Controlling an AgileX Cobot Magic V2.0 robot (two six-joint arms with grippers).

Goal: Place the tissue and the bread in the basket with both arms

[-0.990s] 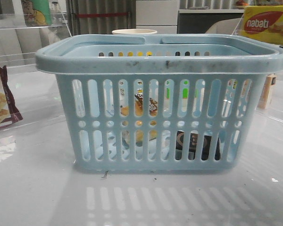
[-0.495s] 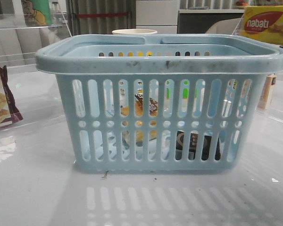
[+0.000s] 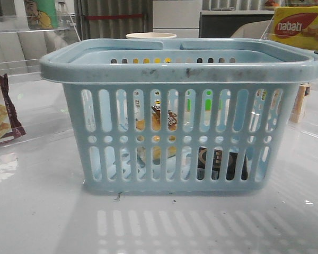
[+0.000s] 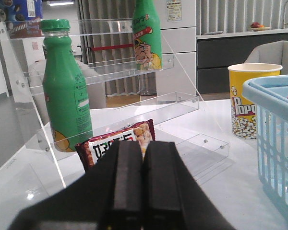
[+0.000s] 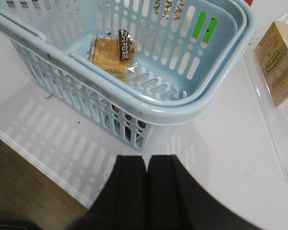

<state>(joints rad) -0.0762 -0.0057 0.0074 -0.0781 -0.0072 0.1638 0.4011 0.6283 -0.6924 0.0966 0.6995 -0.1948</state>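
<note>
The pale blue basket [image 3: 183,66] stands mid-table and also shows in the left wrist view [image 4: 273,100] and the right wrist view [image 5: 149,108]. The bread [image 5: 113,50], buns in a clear bag with a dark label strip, lies inside it on the floor and shows through the slots [image 3: 161,124]. The black tissue pack [image 3: 222,164] lies inside at the front right, seen through the slots. My left gripper [image 4: 143,146] is shut and empty, left of the basket. My right gripper [image 5: 146,160] is shut and empty, above the table outside the basket's corner. Neither gripper shows in the front view.
A maroon-edged cracker packet [image 4: 117,141] stands just beyond my left gripper, with a green bottle [image 4: 65,91] and a clear acrylic shelf [image 4: 134,67] behind. A yellow popcorn cup [image 4: 252,105] stands by the basket. A beige box [image 5: 278,62] lies to its right. A nabati box [image 3: 297,29] stands far right.
</note>
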